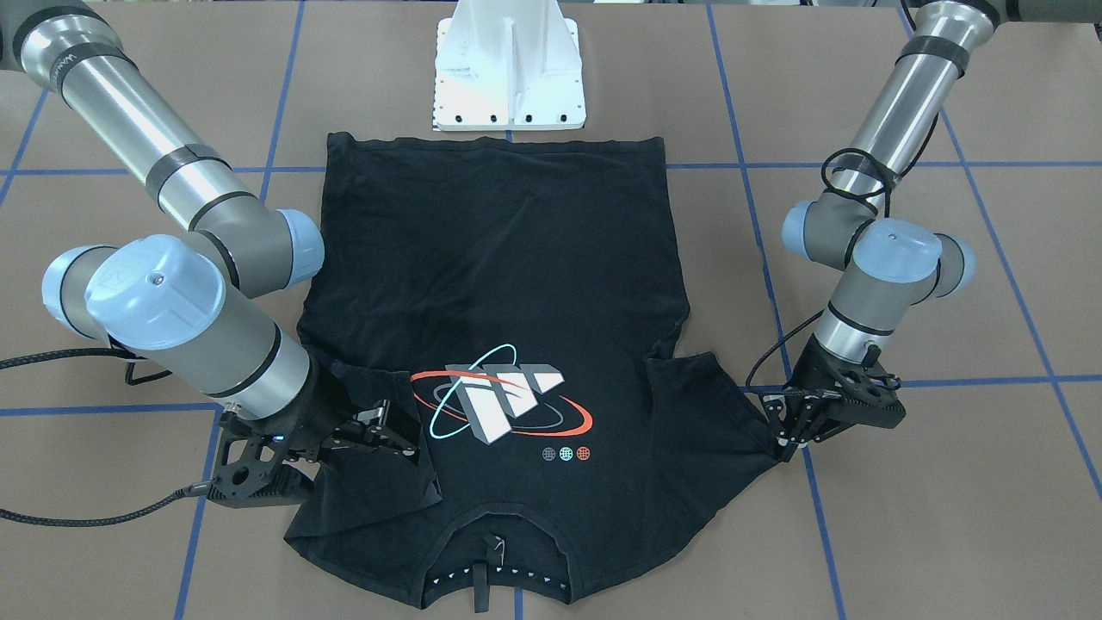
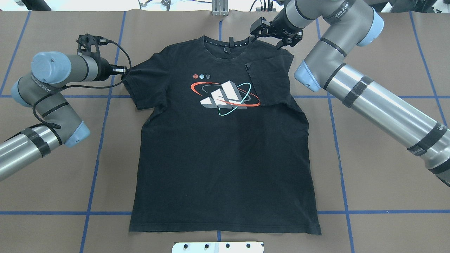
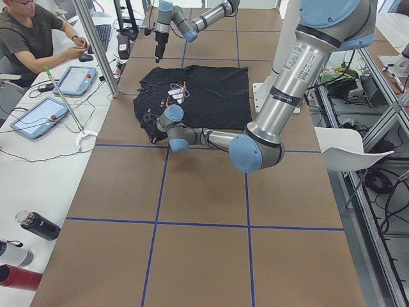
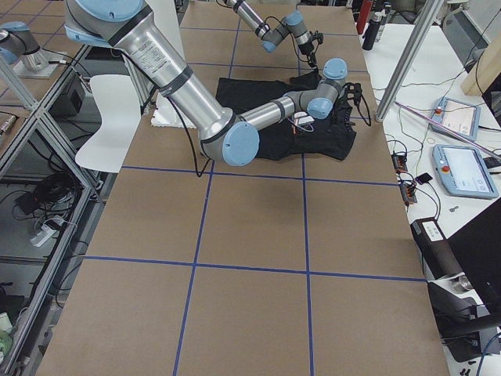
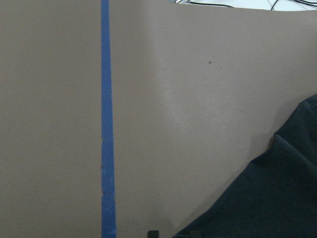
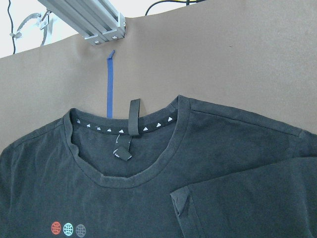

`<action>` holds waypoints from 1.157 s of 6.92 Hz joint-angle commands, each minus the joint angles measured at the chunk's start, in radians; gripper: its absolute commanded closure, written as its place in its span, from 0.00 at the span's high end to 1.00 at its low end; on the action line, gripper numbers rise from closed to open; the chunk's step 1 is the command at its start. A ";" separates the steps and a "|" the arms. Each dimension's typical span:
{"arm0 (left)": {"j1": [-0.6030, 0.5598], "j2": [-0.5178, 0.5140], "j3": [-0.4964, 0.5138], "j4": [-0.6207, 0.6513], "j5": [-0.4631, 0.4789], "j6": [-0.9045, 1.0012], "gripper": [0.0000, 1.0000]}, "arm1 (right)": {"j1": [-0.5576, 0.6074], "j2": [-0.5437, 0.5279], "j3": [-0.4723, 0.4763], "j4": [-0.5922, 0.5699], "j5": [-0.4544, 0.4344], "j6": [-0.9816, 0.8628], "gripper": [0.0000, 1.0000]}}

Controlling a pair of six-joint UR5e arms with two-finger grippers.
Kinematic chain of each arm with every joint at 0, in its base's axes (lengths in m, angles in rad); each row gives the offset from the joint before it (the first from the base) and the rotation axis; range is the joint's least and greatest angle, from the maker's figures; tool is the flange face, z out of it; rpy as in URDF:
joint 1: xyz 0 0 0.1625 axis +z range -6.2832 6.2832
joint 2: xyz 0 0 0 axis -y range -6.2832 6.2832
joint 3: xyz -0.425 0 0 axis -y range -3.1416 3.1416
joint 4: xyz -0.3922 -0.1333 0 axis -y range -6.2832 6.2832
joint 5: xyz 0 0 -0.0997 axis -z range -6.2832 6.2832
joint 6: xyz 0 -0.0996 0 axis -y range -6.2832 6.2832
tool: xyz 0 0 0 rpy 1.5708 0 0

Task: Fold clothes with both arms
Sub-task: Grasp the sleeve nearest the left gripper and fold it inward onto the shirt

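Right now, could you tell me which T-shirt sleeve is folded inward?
The sleeve near the right gripper, folded onto the T-shirt; the other sleeve spreads outward.

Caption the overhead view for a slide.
Black logo-printed cotton T-shirt flat on brown table, one sleeve folded inward, left gripper pinching the other.

T-shirt [image 5: 277, 198] cut off by left wrist view's right, bottom edges; only corner shows

One high camera looks down over the white base [image 2: 218, 247]; another faces it from across the counter [image 1: 947, 517]. Both frame the whole T-shirt [image 2: 225, 158]. Two distant cameras look along the counter from opposite ends. Wrist cameras show only part of the cloth.
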 commanded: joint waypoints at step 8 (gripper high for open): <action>0.075 -0.374 -0.014 0.425 -0.045 -0.312 0.00 | 0.007 -0.089 0.073 0.006 0.002 -0.003 1.00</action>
